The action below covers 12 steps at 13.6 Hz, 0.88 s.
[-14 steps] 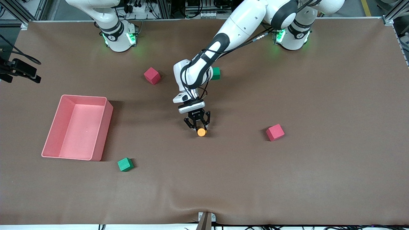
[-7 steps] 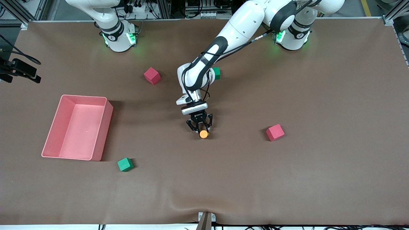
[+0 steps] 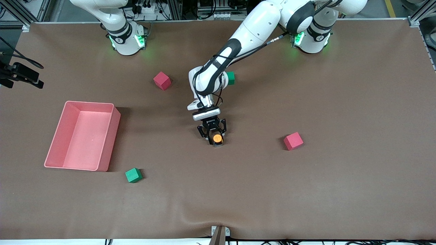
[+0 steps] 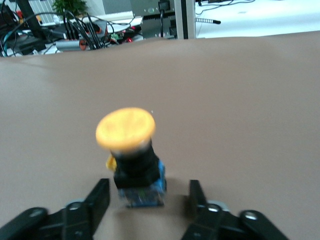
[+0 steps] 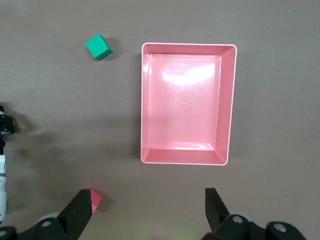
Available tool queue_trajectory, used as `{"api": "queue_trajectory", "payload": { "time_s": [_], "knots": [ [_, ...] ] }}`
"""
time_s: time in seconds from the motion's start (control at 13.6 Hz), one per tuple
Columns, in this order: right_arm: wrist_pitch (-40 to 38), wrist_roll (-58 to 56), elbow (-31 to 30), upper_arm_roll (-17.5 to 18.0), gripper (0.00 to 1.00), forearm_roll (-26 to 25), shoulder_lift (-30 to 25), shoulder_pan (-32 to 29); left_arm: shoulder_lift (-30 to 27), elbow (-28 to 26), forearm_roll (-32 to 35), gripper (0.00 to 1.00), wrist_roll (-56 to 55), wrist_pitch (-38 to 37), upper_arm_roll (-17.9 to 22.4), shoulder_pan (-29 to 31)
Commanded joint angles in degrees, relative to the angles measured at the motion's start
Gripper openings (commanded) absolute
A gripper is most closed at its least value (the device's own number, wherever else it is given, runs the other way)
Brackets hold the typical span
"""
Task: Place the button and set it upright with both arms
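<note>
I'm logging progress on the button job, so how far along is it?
Done: the button stands upright on the brown table, orange cap up. In hand: the left gripper sits low around it, fingers apart and clear of its body. Left: lifting that gripper away. The right gripper waits open above the pink tray.

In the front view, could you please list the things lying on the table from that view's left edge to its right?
Pink tray → green cube → red cube → button → green cube → red cube.

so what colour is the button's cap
Orange-yellow, on a black body; the button shows best in the left wrist view.
</note>
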Motion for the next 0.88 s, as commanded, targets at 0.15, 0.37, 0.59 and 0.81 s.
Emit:
{"api": "queue_trajectory", "payload": {
  "time_s": [0.15, 0.37, 0.59, 0.81],
  "knots": [
    [-0.30, 0.19, 0.66, 0.53, 1.00, -0.12, 0.20, -0.70, -5.24, 1.94, -13.08, 1.00, 3.17, -0.97, -3.26, -1.30],
    [-0.30, 0.19, 0.66, 0.53, 1.00, -0.04, 0.20, -0.70, -11.48, 1.85, -23.55, 1.00, 7.03, -2.37, -3.71, -1.66],
    [-0.21, 0.19, 0.66, 0.53, 1.00, -0.04, 0.20, -0.70, -19.03, 1.85, -33.04, 1.00, 15.28, -6.85, -4.41, -1.22],
    [-0.21, 0.19, 0.74, 0.53, 1.00, -0.04, 0.20, -0.70, -26.68, 1.76, -41.93, 1.00, 24.77, -10.54, -3.80, 2.10]
  ]
}}
